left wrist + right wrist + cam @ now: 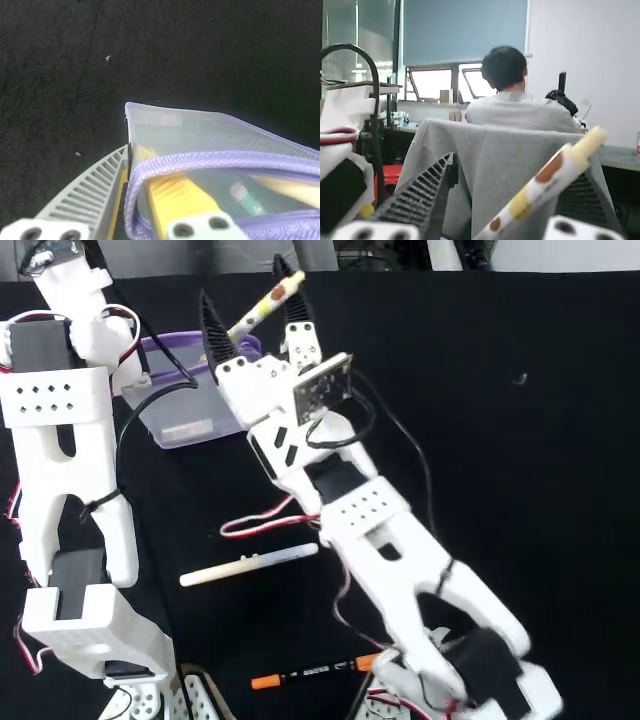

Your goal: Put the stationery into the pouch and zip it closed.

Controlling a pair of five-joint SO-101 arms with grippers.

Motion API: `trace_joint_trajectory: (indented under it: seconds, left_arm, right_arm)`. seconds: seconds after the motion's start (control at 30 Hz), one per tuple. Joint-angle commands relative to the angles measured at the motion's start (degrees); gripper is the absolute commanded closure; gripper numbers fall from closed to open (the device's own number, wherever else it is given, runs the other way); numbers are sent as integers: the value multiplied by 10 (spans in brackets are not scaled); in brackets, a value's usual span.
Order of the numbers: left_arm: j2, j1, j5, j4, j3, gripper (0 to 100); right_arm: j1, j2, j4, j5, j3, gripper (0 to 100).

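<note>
Loading step: a spotted pen (265, 305) is up over the open pouch (190, 415), with the zip not yet closed

The left hand (131, 152) is clamped on the pouch rim by the zip end. The right hand (243, 280) is spread wide, the pen slanting between its fingers, and I cannot tell whether it is pinched or loose. The next move probably calls for tipping the pen down into the mouth. A white pen (250, 565) and an orange pen (310, 673) wait on the surface (520, 490). The things inside the pouch are hard to make out, and the arm hides part of its mouth
</note>
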Motion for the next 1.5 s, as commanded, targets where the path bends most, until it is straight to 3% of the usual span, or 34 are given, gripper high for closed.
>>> trace_joint_trajectory:
  seconds: [0.0, 0.37, 0.67, 0.9, 1.23, 1.4, 1.47]
  left_arm:
    - [4, -12, 2, -18, 22, 973]
    - [4, -8, 2, -21, 34, 973]
    - [4, -12, 2, -21, 35, 973]
    - [4, -12, 2, -21, 35, 973]
    - [3, -44, 2, -21, 29, 973]
    - [0, -82, 2, -40, 29, 973]
    - [0, -98, 2, -53, 29, 973]
  right_arm:
    - [-14, -80, 101, 4, -32, 705]
    - [-53, -130, 317, 2, -137, 705]
    - [-6, -193, 457, 5, -233, 705]
    - [0, -244, 483, 5, -235, 704]
    - [67, -262, 509, 5, -240, 705]
    - [68, -261, 650, 8, -296, 705]
    - [67, -259, 728, 43, -326, 705]
